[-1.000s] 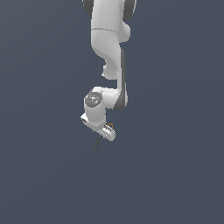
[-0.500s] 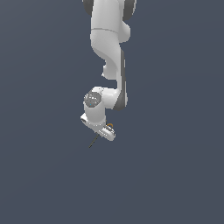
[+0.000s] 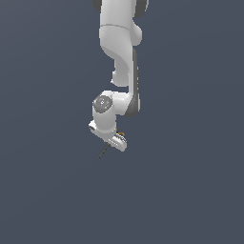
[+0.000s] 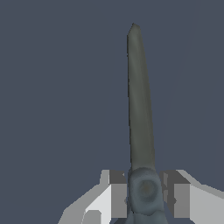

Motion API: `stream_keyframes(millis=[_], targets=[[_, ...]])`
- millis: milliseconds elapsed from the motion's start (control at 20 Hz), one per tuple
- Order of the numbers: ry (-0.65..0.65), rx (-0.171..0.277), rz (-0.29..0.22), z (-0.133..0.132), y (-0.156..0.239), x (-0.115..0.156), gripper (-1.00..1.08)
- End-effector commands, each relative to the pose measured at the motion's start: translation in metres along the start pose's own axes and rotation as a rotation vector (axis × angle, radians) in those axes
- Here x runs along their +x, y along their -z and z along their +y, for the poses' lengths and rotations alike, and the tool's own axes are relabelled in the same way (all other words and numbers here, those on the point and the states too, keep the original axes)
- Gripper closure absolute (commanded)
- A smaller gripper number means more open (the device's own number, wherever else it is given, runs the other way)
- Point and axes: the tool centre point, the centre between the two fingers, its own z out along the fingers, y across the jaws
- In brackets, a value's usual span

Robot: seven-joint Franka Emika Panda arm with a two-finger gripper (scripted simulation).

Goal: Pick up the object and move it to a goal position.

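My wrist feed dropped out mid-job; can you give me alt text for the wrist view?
A thin dark grey pointed blade of a tiny scissors-like item juts straight out from the tool, clamped at its round pivot between the two pale grey fingers. Behind it is only plain dark blue-grey background.

- A plain dark blue-grey backdrop (image 3: 190, 190) fills the exterior view from edge to edge, with no seam, edge or marking to show whether it is a surface or only background.
- The wrist view has the same flat blue-grey field (image 4: 57, 87), evenly lit and without texture.
- No other loose thing shows in either view.
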Motion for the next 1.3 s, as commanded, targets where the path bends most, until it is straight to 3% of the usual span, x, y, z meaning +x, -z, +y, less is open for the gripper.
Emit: stream_keyframes(millis=[0,1250], targets=[[0.0,0.001,0.001,-0.002,0.011,-0.005,1.08],[0.002,0.0,0.002,-0.03,0.202,-0.091,1.08]])
